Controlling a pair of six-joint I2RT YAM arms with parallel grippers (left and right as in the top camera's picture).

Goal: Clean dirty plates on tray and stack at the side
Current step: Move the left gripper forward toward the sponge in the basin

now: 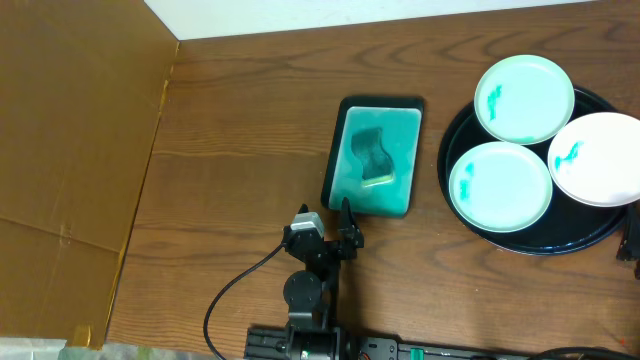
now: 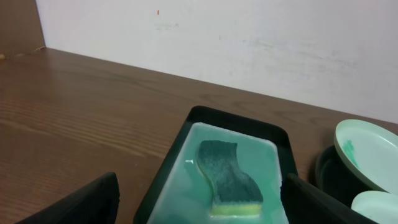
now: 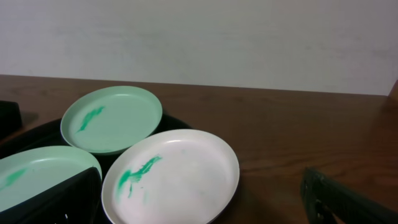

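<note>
Three plates lie on the round black tray [image 1: 570, 232] at the right: a mint plate [image 1: 524, 98] at the back, a mint plate [image 1: 500, 186] at the front left, and a white plate [image 1: 603, 158] at the right. Each has a teal smear. My right gripper [image 3: 205, 208] is open, its fingers straddling the near edge of the white plate [image 3: 174, 177]; the two mint plates [image 3: 115, 118] [image 3: 31, 171] lie beyond and to its left. In the overhead view only its edge [image 1: 631, 240] shows. My left gripper [image 1: 348, 222] [image 2: 199, 211] is open and empty.
A rectangular teal dish [image 1: 400, 130] with a black edge holds a dark green and yellow sponge [image 1: 372, 155] [image 2: 230, 180], straight ahead of the left gripper. A brown cardboard wall [image 1: 70, 150] stands at the left. A white wall runs along the table's back edge.
</note>
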